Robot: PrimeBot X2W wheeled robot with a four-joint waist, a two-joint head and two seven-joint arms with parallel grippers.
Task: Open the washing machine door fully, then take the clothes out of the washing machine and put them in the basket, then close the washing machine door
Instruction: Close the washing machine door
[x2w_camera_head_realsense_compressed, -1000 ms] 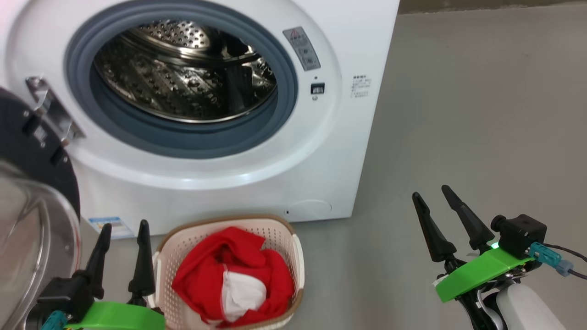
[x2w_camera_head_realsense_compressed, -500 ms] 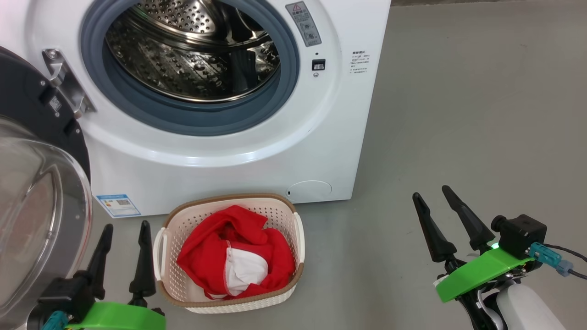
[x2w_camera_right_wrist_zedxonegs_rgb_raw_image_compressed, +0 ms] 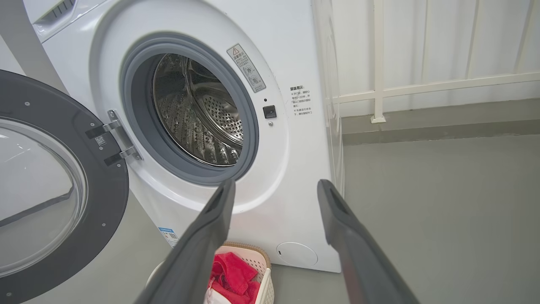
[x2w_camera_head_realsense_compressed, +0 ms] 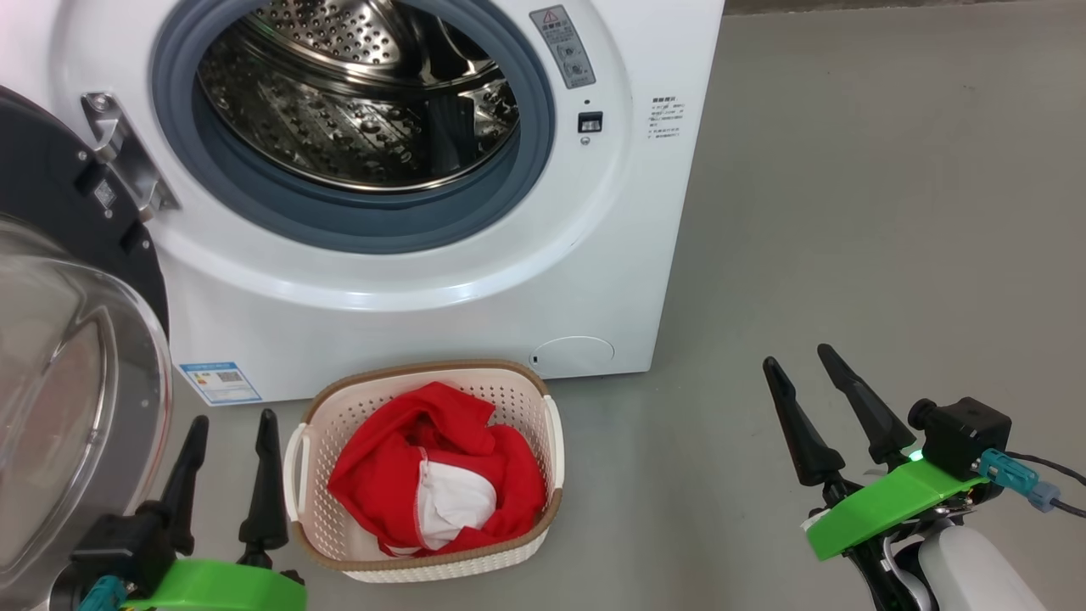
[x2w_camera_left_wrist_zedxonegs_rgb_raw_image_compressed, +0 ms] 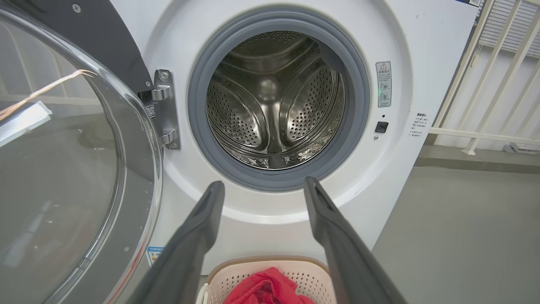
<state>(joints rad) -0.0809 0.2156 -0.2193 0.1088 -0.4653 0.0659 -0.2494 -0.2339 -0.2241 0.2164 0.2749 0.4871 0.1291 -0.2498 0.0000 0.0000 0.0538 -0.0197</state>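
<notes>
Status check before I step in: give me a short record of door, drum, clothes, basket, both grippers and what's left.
washing machine door: swung wide open to the left on its hinge
drum: bare steel as far as can be seen
clothes: red, piled in the basket
basket: on the floor, just in front of the washing machine
left gripper: open, empty, between door and basket
right gripper: open, empty, over floor right of the basket
remaining: door not yet closed
</notes>
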